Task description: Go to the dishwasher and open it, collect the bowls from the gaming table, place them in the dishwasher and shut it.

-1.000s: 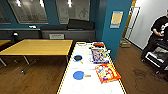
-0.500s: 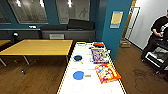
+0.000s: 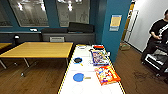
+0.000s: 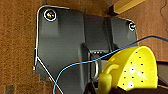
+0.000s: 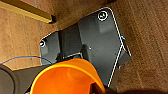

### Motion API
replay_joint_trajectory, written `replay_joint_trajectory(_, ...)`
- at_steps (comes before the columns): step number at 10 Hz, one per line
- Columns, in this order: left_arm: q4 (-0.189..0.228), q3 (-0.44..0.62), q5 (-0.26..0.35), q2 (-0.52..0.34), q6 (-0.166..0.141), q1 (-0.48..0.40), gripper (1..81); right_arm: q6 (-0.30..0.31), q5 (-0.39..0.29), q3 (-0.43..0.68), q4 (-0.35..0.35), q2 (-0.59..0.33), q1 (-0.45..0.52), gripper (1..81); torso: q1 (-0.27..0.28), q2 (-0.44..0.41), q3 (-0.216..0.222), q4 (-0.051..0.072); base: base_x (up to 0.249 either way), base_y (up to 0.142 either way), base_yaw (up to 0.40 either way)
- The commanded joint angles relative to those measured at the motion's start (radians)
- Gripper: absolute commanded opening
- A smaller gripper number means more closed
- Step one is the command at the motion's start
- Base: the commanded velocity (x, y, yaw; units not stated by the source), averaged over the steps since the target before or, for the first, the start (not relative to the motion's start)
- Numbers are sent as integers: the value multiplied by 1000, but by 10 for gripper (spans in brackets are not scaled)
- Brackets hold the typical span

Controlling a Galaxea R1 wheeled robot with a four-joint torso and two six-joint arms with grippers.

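Note:
The gaming table (image 3: 87, 68), white-topped with a yellow edge, runs away from me in the lower middle of the head view. On its left half sit a black table-tennis paddle and, nearer to me, a blue one (image 3: 78, 77). The dishwasher is out of view. In the left wrist view a yellow perforated thing with a handle (image 4: 132, 67) is close to the camera. In the right wrist view an orange round vessel (image 5: 67, 77) is close to the camera. Both are held, each in the gripper on its side.
Two colourful game boxes (image 3: 99, 57) (image 3: 107, 74) and a red thing (image 3: 98, 46) lie on the table's right half. A yellow-topped table (image 3: 40, 49) stands to the left, a teal pillar (image 3: 113, 27) behind. A person (image 3: 157, 35) stands at the far right on wooden floor.
The whole head view has shifted a little, so the gaming table sits slightly lower: the camera has tilted up. Nothing on the table has moved.

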Motion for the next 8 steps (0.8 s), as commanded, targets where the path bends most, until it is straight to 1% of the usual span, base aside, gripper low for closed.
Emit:
replay_joint_trajectory(1,16,-3,42,-12,5,-23,10,-5,-58,-2,-25,-30,25,10,0,0,0,0,0,0,0)
replay_joint_trajectory(4,14,-21,41,0,8,-11,10,-5,-58,-42,-31,-1,19,10,1,1,-1,0,-98,0,0)
replay_joint_trajectory(8,16,-123,35,58,11,4,10,-5,-58,-93,-48,33,2,10,-1,0,0,0,-168,0,0)
